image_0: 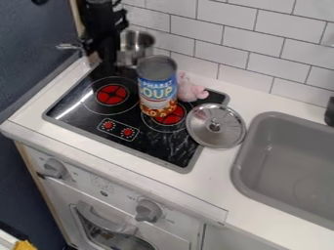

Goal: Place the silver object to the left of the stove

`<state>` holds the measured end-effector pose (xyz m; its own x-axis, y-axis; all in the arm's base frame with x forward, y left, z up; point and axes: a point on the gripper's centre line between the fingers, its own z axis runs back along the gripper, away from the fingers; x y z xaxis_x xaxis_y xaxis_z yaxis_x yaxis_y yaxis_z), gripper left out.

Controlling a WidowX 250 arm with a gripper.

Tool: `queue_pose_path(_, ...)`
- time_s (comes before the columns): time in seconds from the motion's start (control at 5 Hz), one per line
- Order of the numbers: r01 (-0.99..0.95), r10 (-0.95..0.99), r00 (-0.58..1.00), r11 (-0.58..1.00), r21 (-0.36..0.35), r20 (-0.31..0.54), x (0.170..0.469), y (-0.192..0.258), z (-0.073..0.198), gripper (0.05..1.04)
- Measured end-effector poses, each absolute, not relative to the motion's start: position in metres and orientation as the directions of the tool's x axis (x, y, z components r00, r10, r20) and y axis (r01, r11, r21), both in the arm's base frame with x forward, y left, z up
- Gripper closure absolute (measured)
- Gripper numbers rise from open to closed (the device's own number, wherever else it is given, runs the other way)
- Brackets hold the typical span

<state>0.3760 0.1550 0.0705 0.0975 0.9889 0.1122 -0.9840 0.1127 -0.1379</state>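
Hanging gripper (106, 57): upper left of the camera view, by the back left of the stove (77, 108), just beside the pot (135, 45); cannot tell if it is wide, narrow or gripping the pot.
Silver pot: upright near the wall, behind the can (157, 88).
Silver lid (225, 131): knob up, across the stove's right edge, between can and sink (287, 151).
Can: upright, partly covering a red burner.
Pink toy (190, 90): right beside the can.
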Motion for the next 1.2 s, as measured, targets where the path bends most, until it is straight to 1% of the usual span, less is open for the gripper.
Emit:
queue_pose_path(0.2,-0.968,0.988,0.119,0.139,-0.209,0.102,0.358,0.140,0.099,1.004)
queue_pose_path(0.4,-0.946,0.977,0.179,0.203,-0.253,0.112,0.340,0.123,0.113,1.004)
queue_pose_path(0.6,-0.919,0.956,0.259,0.289,-0.268,0.140,0.326,0.109,0.116,1.004)
queue_pose_path(0.8,-0.900,0.920,0.357,0.384,-0.206,0.160,0.308,0.095,0.096,1.004)
queue_pose_path(1.2,-0.837,0.851,0.492,0.520,-0.172,0.182,0.268,0.073,0.078,1.004)
